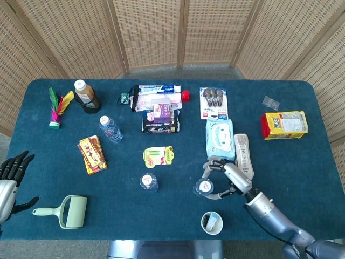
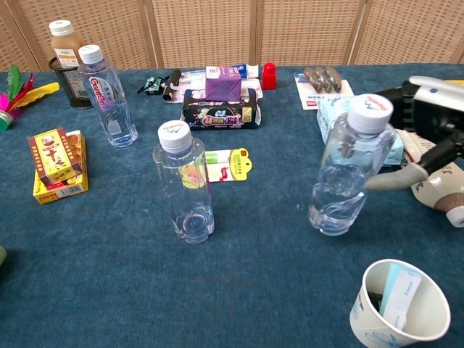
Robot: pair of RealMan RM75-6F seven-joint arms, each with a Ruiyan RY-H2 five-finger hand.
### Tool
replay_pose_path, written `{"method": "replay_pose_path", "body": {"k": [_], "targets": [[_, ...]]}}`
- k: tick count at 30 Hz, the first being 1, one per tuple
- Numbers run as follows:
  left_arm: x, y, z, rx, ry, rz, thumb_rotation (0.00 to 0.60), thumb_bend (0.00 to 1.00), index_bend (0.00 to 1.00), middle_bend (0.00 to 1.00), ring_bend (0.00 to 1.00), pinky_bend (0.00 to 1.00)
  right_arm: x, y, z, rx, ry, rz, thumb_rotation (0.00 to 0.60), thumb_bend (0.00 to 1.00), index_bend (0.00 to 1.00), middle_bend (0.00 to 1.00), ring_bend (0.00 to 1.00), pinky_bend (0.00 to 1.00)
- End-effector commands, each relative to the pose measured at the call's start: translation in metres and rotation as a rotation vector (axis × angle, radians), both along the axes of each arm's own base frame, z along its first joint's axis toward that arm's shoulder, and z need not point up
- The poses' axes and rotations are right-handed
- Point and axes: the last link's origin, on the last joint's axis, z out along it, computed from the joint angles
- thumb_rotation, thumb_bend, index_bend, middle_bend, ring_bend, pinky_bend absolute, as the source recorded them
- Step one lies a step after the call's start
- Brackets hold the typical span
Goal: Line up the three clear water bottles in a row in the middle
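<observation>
Chest view: three clear bottles (image 2: 346, 174) (one gripped)

The right hand (image 1: 229, 179) grips a clear plastic water bottle (image 2: 346, 170); the left hand (image 1: 9, 174) rests empty, fingers spread.

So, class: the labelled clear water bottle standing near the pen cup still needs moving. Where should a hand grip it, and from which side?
Grip the labelled bottle around its straight mid-body, below the cap. It stands upright, so a sideways wrap suits it. Probably come from its right, the open-table side: the pen cup crowds its left.
</observation>
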Motion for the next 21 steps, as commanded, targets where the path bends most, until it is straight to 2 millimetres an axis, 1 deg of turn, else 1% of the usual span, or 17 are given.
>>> {"method": "replay_pose_path", "body": {"k": [1, 8, 15, 21], "targets": [[0.000, 0.001, -0.001, -0.005, -0.001, 0.003, 0.600, 0.11, 0.00, 0.00, 0.00, 0.01, 0.018, -0.001, -0.009, -0.001, 0.002, 0.030, 0.600, 0.23, 0.57, 0.62, 0.30, 0.14], [-0.001, 0.001, -0.002, -0.019, -0.001, 0.006, 0.600, 0.11, 0.00, 0.00, 0.00, 0.01, 0.041, -0.013, -0.026, -0.007, 0.027, 0.030, 0.600, 0.23, 0.57, 0.61, 0.30, 0.15], [-0.004, 0.003, -0.004, -0.039, 0.001, 0.009, 0.600, 0.11, 0.00, 0.00, 0.00, 0.01, 0.055, -0.022, -0.042, 0.019, 0.021, -0.002, 0.600, 0.24, 0.57, 0.61, 0.30, 0.15], [-0.004, 0.003, -0.003, -0.048, -0.003, 0.006, 0.600, 0.11, 0.00, 0.00, 0.00, 0.01, 0.066, -0.026, -0.049, 0.027, 0.023, 0.000, 0.600, 0.25, 0.57, 0.61, 0.30, 0.15]]}}
